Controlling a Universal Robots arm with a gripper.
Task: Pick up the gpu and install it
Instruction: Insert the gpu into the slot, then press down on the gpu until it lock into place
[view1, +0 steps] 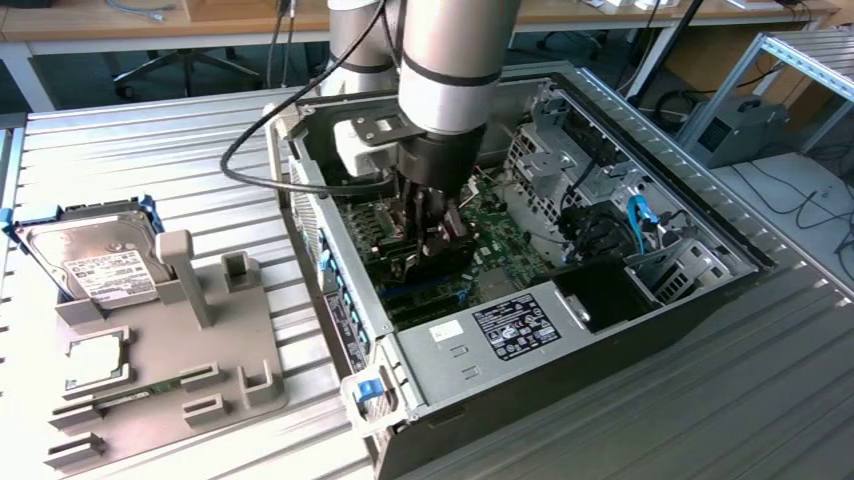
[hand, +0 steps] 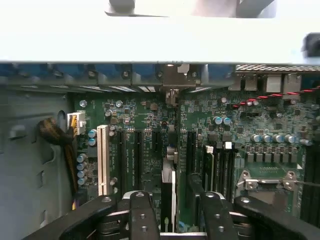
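GPU (hand: 168, 192) stands edge-on directly between the fingers of the end effector (hand: 172, 212), seated down among the motherboard (hand: 250, 125) slots inside the open computer case (view1: 441, 350). The fingers stand apart either side of its edge, not clamping it, so the install step looks near finished. Any retreat calls for a straight lift clear of the card; beyond, the rear brackets line the case wall.

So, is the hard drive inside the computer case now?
No, the hard drive stands outside the computer case, in the grey holder at the exterior view's left.
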